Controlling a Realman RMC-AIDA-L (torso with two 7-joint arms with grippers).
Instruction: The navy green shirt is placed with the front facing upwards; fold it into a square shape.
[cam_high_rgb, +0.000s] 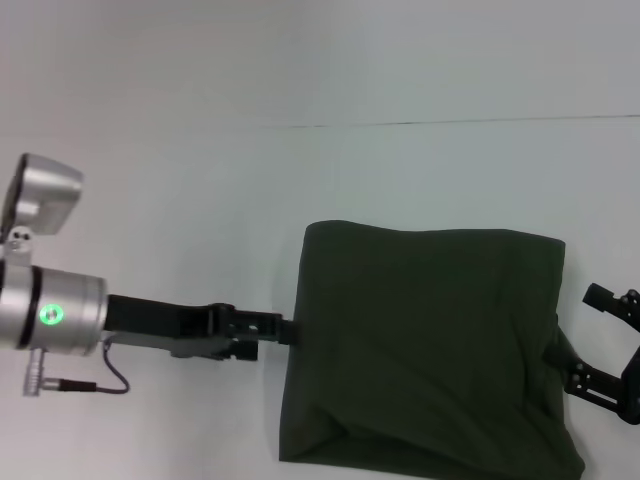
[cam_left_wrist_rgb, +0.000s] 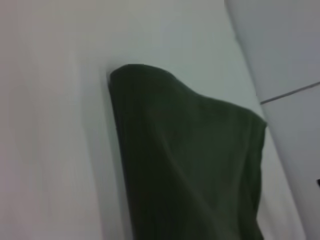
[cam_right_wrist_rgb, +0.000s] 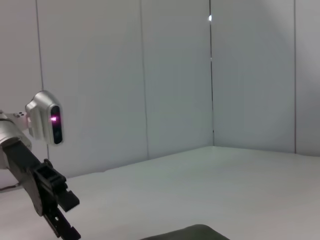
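The navy green shirt (cam_high_rgb: 430, 350) lies folded into a rough square on the white table, plain side up, with no lettering showing. My left gripper (cam_high_rgb: 285, 328) reaches in from the left and its tip meets the shirt's left edge. The left wrist view shows the same cloth (cam_left_wrist_rgb: 190, 165) with white table around it. My right gripper (cam_high_rgb: 572, 322) stands open at the shirt's right edge, one finger (cam_high_rgb: 558, 352) touching the fabric and nothing between the fingers. In the right wrist view a strip of the shirt (cam_right_wrist_rgb: 190, 233) shows at the bottom and the left gripper (cam_right_wrist_rgb: 57, 215) stands beyond it.
White table (cam_high_rgb: 300, 180) stretches beyond and to the left of the shirt, with a thin seam line (cam_high_rgb: 450, 122) across the back. The left arm's silver wrist (cam_high_rgb: 50, 310) and its cable sit at the left edge. White wall panels (cam_right_wrist_rgb: 175, 75) stand behind.
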